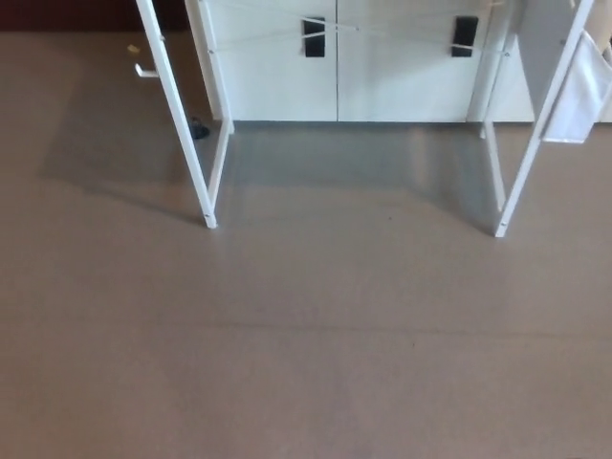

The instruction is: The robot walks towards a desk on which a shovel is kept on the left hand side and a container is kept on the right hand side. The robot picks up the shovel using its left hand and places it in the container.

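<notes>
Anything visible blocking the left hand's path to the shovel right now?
Cannot be judged from this view: neither hand, the shovel nor the container shows. Only bare floor, the desk's white legs and a white cabinet behind them show. Nothing lies on the floor short of the legs.

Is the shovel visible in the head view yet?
No, only the floor, white desk legs and a white cabinet show.

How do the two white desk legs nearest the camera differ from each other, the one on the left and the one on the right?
The left front leg leans with its top toward picture left; the right front leg leans the opposite way, top toward picture right. A pale sheet hangs beside the right front leg; none hangs by the left front leg. Both are thin, white and stand on the grey floor.
</notes>
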